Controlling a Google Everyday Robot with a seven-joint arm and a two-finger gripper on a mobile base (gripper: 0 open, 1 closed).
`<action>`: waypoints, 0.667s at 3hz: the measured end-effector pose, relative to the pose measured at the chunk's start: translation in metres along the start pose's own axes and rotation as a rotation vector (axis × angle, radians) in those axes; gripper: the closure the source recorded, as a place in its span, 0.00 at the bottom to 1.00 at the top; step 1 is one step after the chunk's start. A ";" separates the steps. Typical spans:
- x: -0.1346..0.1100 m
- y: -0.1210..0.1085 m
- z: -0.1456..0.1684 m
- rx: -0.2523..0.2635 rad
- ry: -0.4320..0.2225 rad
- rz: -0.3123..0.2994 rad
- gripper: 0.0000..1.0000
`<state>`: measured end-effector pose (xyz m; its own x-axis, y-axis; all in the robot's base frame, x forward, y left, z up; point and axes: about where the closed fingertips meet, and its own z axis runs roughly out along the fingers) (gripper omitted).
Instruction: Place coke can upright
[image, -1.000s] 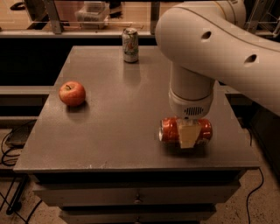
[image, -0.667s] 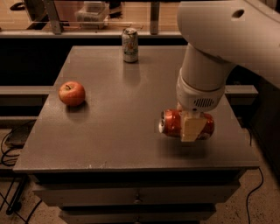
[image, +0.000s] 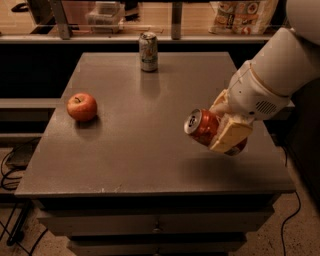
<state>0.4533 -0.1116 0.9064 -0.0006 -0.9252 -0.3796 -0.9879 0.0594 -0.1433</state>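
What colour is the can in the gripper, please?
Red, silver top; camera view. The gripper holds the red aluminium coke can above the table's right side.

The coke can (image: 202, 127) is red aluminium with a silver top and pull tab; its white lettering is mostly hidden, and only a trace seems to show. It hangs clear of the table (image: 150, 140), over the front right part, clamped across its body by the gripper (image: 223, 126) reaching in from the right. The can is tilted, close to lying on its side — silver top facing left and slightly up, base hidden behind a pale finger.
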 end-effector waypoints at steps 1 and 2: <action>-0.001 -0.004 -0.006 0.006 -0.188 0.037 1.00; -0.003 -0.008 -0.012 0.017 -0.369 0.094 1.00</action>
<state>0.4595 -0.1136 0.9194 -0.0326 -0.7180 -0.6953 -0.9835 0.1470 -0.1057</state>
